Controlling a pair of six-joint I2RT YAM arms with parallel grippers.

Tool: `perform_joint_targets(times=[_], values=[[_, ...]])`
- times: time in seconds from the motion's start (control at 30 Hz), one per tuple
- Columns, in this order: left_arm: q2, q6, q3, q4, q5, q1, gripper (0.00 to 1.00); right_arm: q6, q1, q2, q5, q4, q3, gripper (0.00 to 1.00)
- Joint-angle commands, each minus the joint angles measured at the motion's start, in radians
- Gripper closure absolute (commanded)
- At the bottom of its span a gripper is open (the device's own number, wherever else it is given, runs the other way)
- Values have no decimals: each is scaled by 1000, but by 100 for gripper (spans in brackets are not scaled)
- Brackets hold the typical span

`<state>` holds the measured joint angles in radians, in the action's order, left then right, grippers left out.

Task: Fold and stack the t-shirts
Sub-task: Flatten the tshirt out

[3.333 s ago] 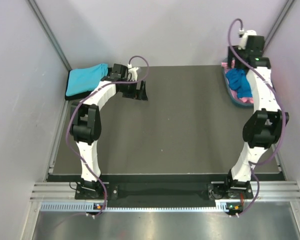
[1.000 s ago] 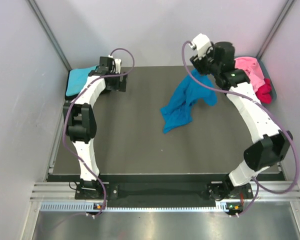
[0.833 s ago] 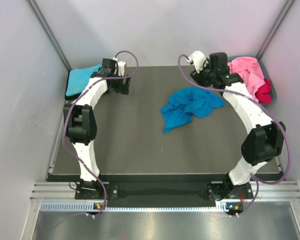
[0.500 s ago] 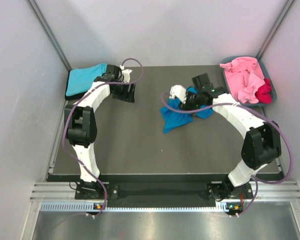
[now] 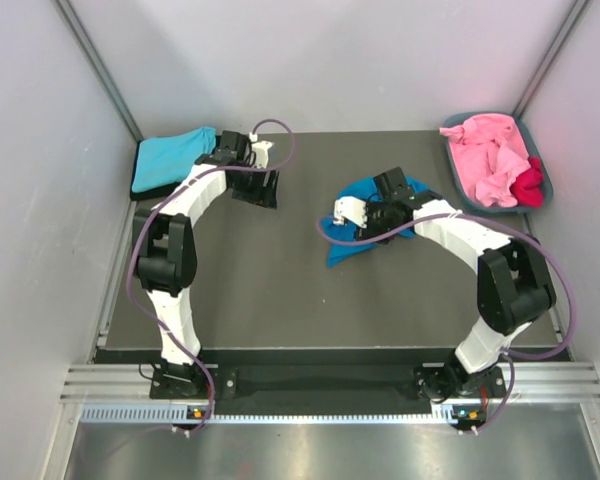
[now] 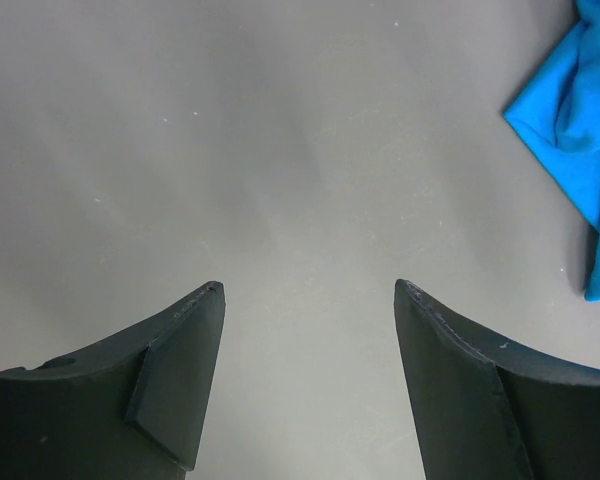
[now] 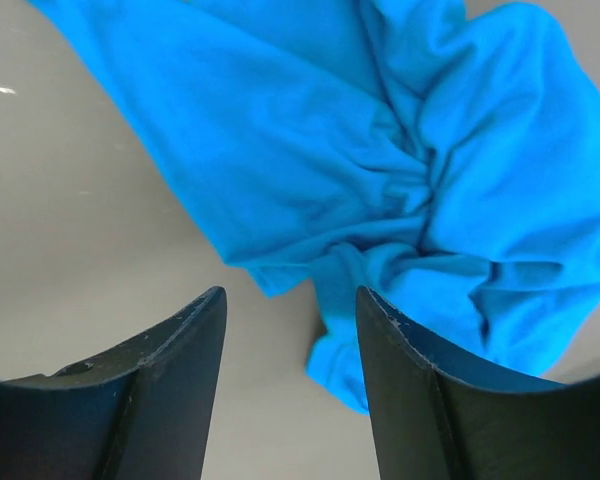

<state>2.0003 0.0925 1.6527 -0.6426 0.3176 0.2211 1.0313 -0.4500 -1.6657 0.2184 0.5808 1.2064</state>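
The bright blue t-shirt (image 5: pixel 348 248) lies crumpled on the dark table (image 5: pixel 280 290), a little right of the middle and toward the far side. The right gripper (image 5: pixel 365 222) is low over this shirt, and the right arm covers a part of it in the top view. In the right wrist view the right gripper (image 7: pixel 290 292) has its jaws well apart and nothing is clamped between them. Beyond the gap lie the wrinkled edge of the bright blue t-shirt (image 7: pixel 380 170) and some bare table (image 7: pixel 80 250). Whether the tips touch the cloth, I cannot tell.

The left gripper (image 5: pixel 257 192) is over the far left part of the table, well apart from the blue shirt. Its jaws are also apart and they hold nothing. In the left wrist view the left gripper (image 6: pixel 308 290) has only grey table (image 6: pixel 280 150) between the jaws, and one corner of the bright blue t-shirt (image 6: pixel 580 120) shows at the upper right edge.

The turquoise t-shirt (image 5: pixel 172 153) lies in a flat bundle at the far left corner, on a black pad (image 5: pixel 140 188), just beside the wrist of the left arm. At the far right corner stands the grey-blue tub (image 5: pixel 464 192). The pink t-shirts (image 5: pixel 485 155) fill it in a loose heap, and the crimson t-shirt (image 5: pixel 528 187) is at its right side, touching the pink cloth.
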Motion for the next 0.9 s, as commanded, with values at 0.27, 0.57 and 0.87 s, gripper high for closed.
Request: perform_joint_targets(times=[0.27, 0.57, 0.87], values=[[-83, -33, -100, -5, 175, 23, 29, 4, -62, -68, -332, -364, -88, 47], [-87, -73, -157, -5, 305, 81, 31, -4, -64, 3, -427, -363, 53, 100], [14, -86, -61, 12, 437, 136, 22, -16, -58, 73, -412, -271, 403, 100]])
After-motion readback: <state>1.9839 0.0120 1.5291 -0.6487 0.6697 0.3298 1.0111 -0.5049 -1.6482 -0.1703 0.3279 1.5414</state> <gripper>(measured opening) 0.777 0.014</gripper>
